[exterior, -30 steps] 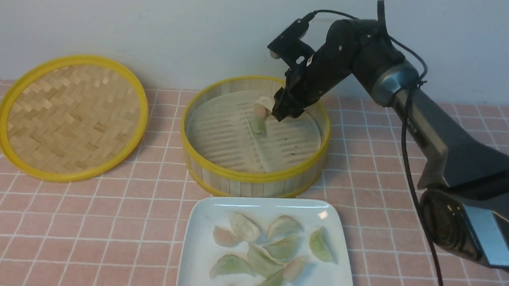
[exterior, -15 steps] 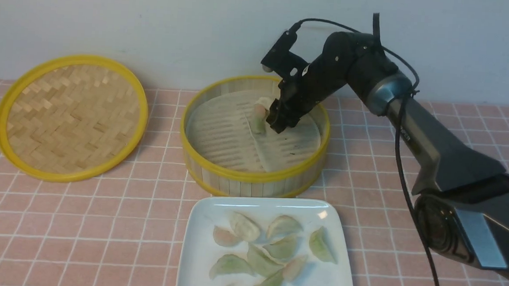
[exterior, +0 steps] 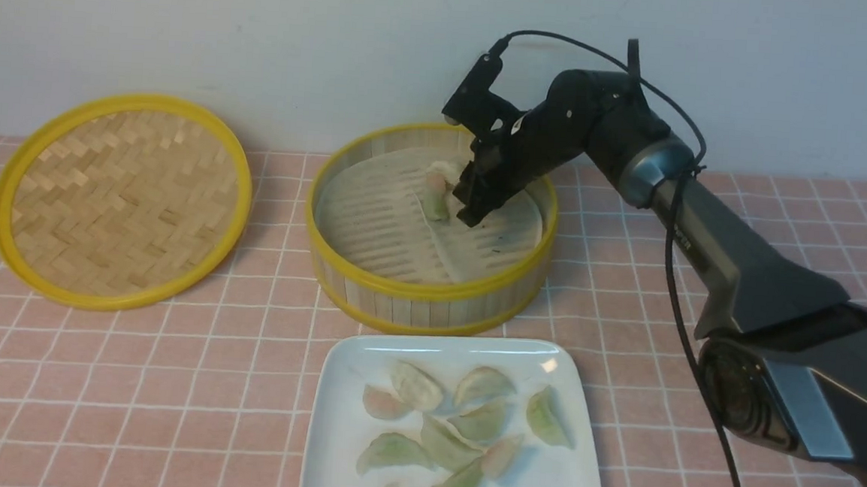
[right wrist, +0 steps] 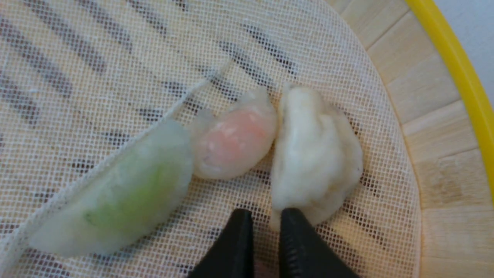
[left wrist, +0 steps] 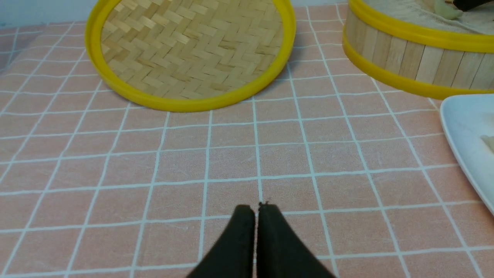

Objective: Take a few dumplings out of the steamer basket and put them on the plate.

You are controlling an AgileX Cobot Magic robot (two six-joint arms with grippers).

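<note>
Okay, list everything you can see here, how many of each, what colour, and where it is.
steamer basket: one, bamboo with yellow rims, middle of the table, open
dumplings in the basket: three, green dumpling, pink dumpling, white dumpling, side by side on the liner
plate: one, white, in front of the basket
dumplings on the plate: roughly ten, mostly pale green, some pinkish or whitish
lid: one, woven bamboo with a yellow rim, left of the basket
tablecloth: one, pink with a white grid, under everything
right gripper: black, inside the basket, jaws nearly together at the white dumpling's edge
left gripper: black, shut, low over the tablecloth
</note>
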